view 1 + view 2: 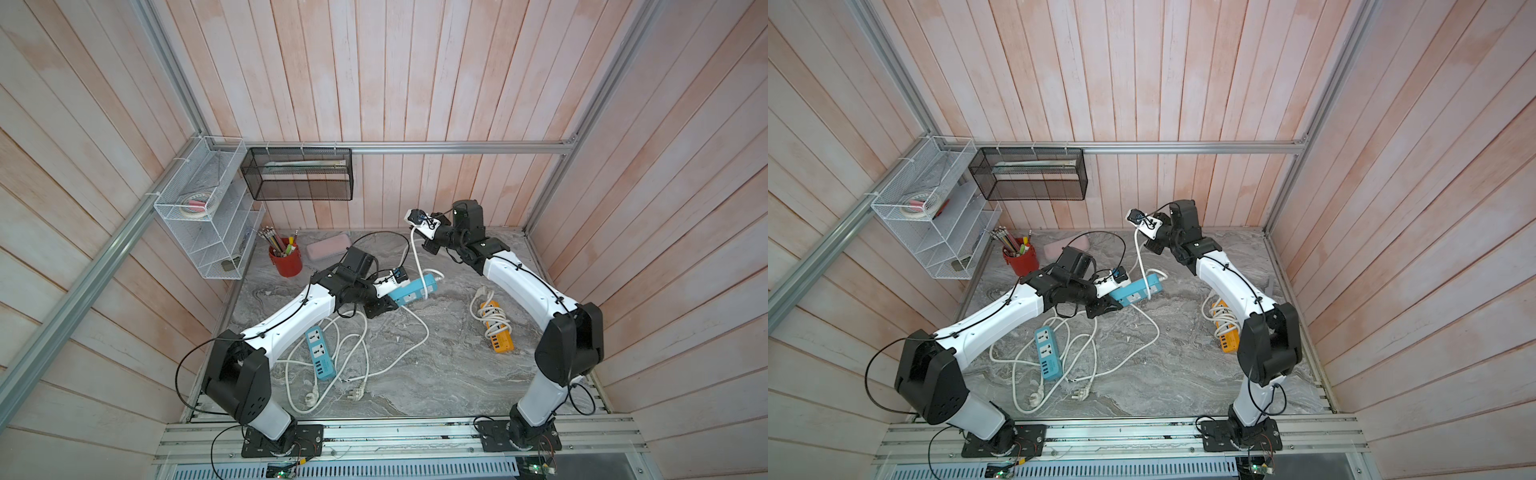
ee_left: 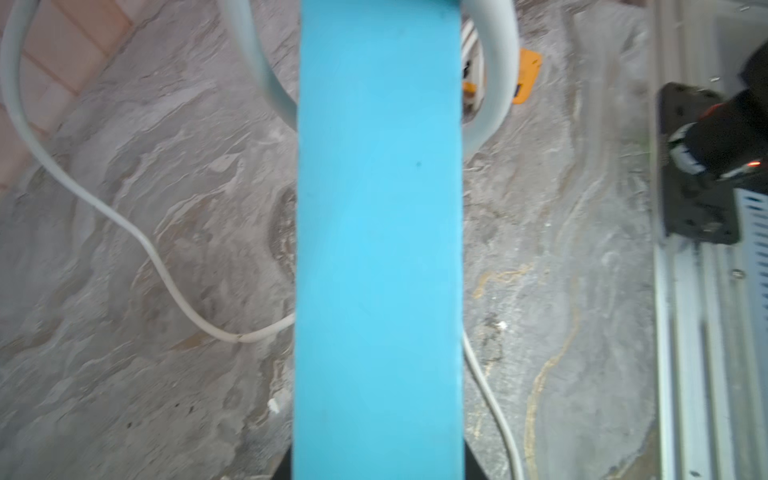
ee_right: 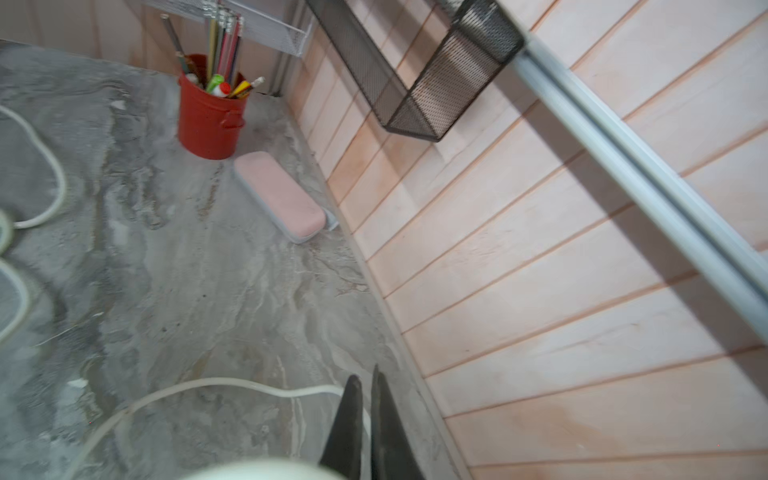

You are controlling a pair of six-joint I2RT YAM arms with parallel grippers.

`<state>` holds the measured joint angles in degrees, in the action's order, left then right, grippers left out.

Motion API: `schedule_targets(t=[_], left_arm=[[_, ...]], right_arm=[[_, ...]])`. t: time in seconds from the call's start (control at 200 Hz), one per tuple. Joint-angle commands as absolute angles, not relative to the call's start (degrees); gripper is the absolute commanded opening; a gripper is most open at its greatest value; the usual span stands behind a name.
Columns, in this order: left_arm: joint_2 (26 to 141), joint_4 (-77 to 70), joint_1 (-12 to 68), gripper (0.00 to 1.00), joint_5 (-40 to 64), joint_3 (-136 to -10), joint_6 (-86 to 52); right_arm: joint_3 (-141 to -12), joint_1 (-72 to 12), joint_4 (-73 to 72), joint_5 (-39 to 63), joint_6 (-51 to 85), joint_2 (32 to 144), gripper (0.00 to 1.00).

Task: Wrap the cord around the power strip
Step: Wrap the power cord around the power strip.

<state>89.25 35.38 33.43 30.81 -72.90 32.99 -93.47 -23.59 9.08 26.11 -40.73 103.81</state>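
You have a grey marble table (image 1: pixel 436 374) inside a wood-panelled booth. Nearest you, a spare blue strip (image 1: pixel 320 353) lies flat on it. Mid-table, your left pincer (image 1: pixel 384 301) is clamped on one end of the power strip (image 1: pixel 413 289), holding it off the surface. Its cord (image 1: pixel 417 257) crosses the strip and rises to your right pincer (image 3: pixel 365 399), which is pinched on it close to the back wall (image 1: pixel 415 83). A red cup (image 1: pixel 286 259) stands in the far left corner.
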Motion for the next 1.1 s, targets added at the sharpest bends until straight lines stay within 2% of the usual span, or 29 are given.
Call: schedule_targets(t=[0.0, 0.12, 0.23, 0.45, 0.625, 0.945, 1.095], left_arm=[[84.2, 36.3, 35.2, 0.00, 45.8, -71.7, 36.8], [79.7, 29.1, 35.2, 0.00, 48.7, -70.3, 33.7], [77.8, 24.7, 35.2, 0.00, 48.2, -69.2, 31.4], [77.6, 18.0, 35.2, 0.00, 41.7, -68.3, 27.8], [78.0, 11.6, 35.1, 0.00, 40.9, -68.9, 22.3], [78.5, 7.7, 35.1, 0.00, 38.5, -70.6, 16.2], [78.7, 2.8, 34.6, 0.00, 34.2, -70.2, 11.5]], right_arm=[[-99.9, -20.6, 15.3, 42.1, -36.4, 109.4, 0.14], [-98.4, -19.5, 10.9, 46.8, -30.8, 113.5, 0.29], [-89.5, -19.9, -3.6, 47.7, -22.3, 112.9, 0.39], [-72.6, -20.8, -37.8, 43.5, 2.6, 111.0, 0.47], [-67.7, -23.0, -47.1, 29.2, 10.4, 113.1, 0.48], [-68.0, -25.5, -50.1, 14.2, 15.7, 116.7, 0.46], [-66.8, -26.4, -49.3, 13.9, 15.8, 116.6, 0.27]])
